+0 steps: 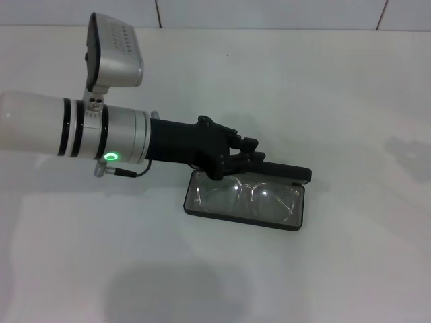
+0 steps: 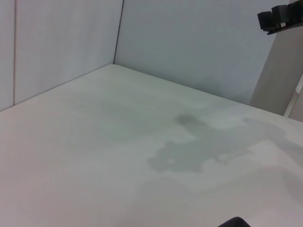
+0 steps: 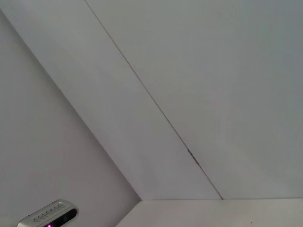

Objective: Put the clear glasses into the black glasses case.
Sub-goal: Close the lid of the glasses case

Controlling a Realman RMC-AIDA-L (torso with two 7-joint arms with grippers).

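Note:
The black glasses case [image 1: 245, 217] lies open on the white table, just right of the middle in the head view. The clear glasses [image 1: 250, 197] rest inside its tray, lens and arms within the rim. The lid [image 1: 286, 172] stands partly raised along the far side and shows as a thin dark bar. My left gripper [image 1: 237, 158] reaches in from the left and hovers with its fingers at the middle of the case's far edge, by the raised lid. It hides the lid's left part. The right gripper is out of view.
The white table [image 1: 323, 81] runs back to a tiled wall. A grey wrist camera [image 1: 114, 50] sits on top of the left arm. In the left wrist view a gripper's black fingers show at the top right, in front of the pale background.

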